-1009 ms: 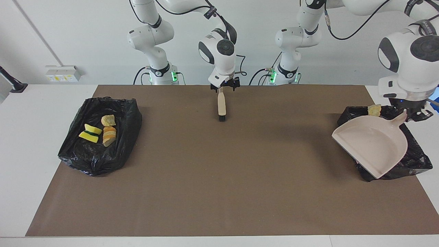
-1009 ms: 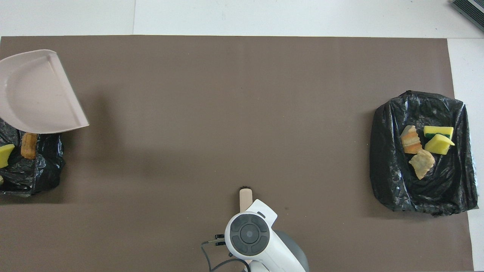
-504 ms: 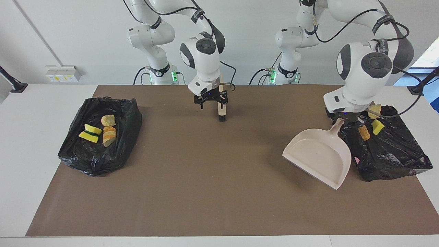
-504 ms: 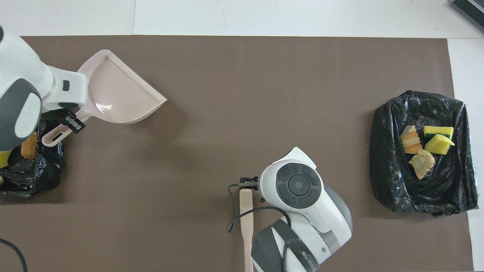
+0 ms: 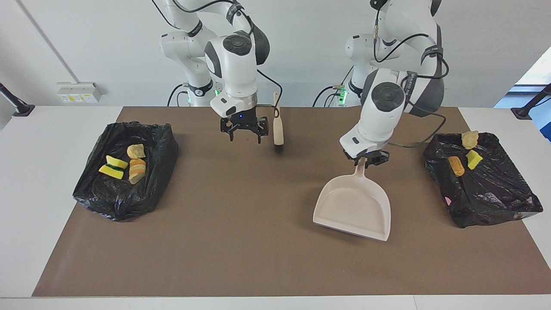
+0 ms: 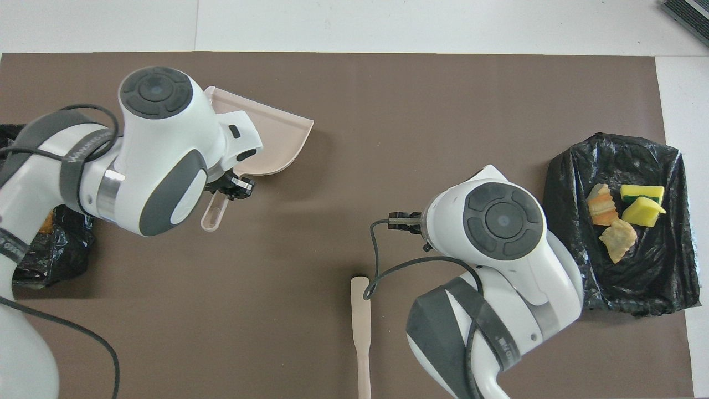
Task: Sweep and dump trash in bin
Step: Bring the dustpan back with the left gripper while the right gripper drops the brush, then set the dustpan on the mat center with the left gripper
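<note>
While no scrap lies loose on the brown mat in the facing view, we judge the sweeping and dumping essentially done: four pieces of trash rest in the black bag at the right arm's end of the mat, and three more pieces sit in the second black bag at the left arm's end. The left gripper is clamped on the handle of the dustpan, which hangs empty over the mat, handle toward the robots, open lip away from them; what seems left is setting it down. The right gripper hovers over the mat with fingers spread, holding nothing, just beside the brush, which lies on the mat's robot edge. In the overhead view, the brush runs lengthwise toward and away from the robots. The dustpan shows partly under the left arm, its handle in the left gripper. The right gripper's tips are hidden beneath its wrist; four scraps lie in the bag at the mat's end.
</note>
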`<state>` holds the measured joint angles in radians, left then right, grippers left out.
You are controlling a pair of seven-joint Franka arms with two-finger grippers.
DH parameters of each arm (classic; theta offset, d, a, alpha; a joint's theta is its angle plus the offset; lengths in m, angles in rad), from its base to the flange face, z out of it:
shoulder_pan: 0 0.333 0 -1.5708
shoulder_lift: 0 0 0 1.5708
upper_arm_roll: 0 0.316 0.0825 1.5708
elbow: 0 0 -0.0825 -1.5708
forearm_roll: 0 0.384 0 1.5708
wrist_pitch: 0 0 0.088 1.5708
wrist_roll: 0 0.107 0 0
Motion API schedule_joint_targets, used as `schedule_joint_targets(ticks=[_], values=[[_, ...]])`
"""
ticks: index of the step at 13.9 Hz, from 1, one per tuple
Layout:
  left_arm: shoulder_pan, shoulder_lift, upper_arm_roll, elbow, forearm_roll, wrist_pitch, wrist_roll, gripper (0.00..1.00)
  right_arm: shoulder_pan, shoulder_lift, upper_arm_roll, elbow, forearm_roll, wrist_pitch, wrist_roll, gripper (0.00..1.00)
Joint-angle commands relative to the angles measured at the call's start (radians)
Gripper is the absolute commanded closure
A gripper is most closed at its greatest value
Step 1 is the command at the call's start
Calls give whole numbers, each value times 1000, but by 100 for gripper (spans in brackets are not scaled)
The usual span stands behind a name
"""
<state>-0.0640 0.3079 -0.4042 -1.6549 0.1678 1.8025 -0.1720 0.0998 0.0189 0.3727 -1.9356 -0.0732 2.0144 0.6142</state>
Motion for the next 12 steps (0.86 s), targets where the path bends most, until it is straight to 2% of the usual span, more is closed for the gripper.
schedule_joint_targets(ticks=[1, 3, 6, 10, 12], values=[[-55, 25, -8, 6, -34, 60, -106, 100, -75, -1, 15, 98, -16, -98, -105, 0], [-104, 51, -8, 9, -91, 96, -185, 100, -94, -10, 15, 127, -11, -144, -148, 0], [-169, 97, -8, 36, -90, 143, -286, 100, -117, -27, 14, 127, -8, -158, -156, 0], [-276, 279, 1, 234, -73, 123, -426, 100, -129, -27, 12, 135, 3, -160, -197, 0], [-290, 293, 1, 248, -68, 130, -443, 100, -127, -27, 12, 135, 6, -160, -197, 0]])
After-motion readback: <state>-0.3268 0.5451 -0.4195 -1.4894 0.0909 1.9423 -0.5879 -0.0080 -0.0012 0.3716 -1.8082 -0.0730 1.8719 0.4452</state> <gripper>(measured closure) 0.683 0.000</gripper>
